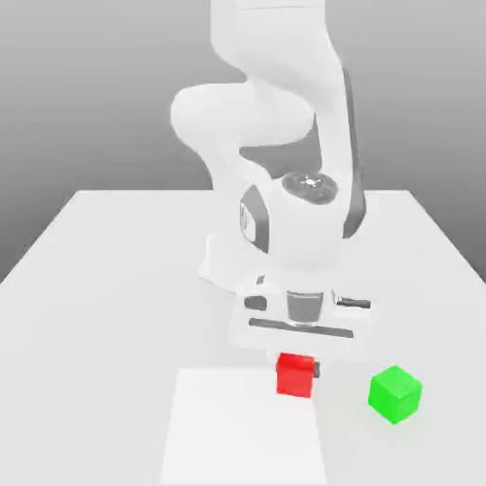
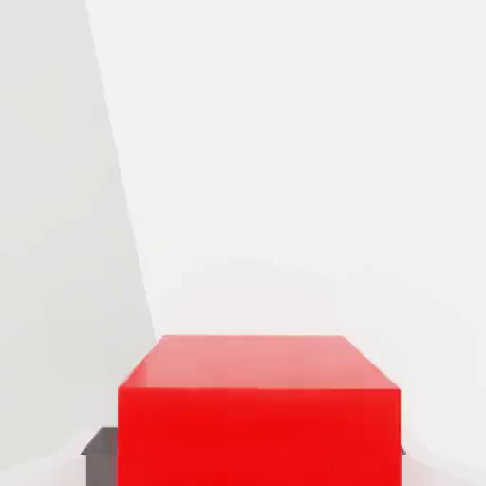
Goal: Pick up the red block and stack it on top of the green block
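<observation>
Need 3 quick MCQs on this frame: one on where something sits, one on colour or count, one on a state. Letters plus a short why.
1. Where does the green block sit relative to the red block?
A. On top of it
B. Apart from it, toward the exterior view's right
C. Touching it, toward the exterior view's left

2. How many blocks are on the table?
A. One
B. Two
C. Three

3. What is the pincer doing?
A. Shut on the red block
B. Open, high above the table
C. Shut on the green block

Answers:
1. B: the green block stands on the table with a clear gap between it and the red one.
2. B: one red and one green.
3. A: the red block sits right under the hand, and the hand view shows it between dark fingers.
</observation>
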Robot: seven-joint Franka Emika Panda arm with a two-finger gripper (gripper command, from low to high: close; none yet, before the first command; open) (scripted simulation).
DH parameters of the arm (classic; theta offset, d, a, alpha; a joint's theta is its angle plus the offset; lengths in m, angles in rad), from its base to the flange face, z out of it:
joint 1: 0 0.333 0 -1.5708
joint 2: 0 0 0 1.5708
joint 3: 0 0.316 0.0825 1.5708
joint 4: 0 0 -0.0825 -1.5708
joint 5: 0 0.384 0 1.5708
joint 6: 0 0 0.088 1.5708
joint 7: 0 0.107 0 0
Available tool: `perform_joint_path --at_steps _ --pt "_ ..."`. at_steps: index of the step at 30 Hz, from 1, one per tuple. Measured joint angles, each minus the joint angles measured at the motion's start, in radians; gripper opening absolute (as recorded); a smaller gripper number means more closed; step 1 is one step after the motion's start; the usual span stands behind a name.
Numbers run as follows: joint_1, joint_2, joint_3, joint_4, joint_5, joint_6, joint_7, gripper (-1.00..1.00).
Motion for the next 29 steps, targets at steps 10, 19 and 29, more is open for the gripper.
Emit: perform_joint_path --at_steps 10,19,29 --pt "0.066 -0.233 0.049 0.019 0.154 -0.25 -0.238 -1.0" --pt "0.231 -0.187 0.09 0.19 0.137 -0.377 -0.627 -1.0" --pt "0.269 0.014 0.051 0.224 0.049 -0.213 -0.622 1.0"
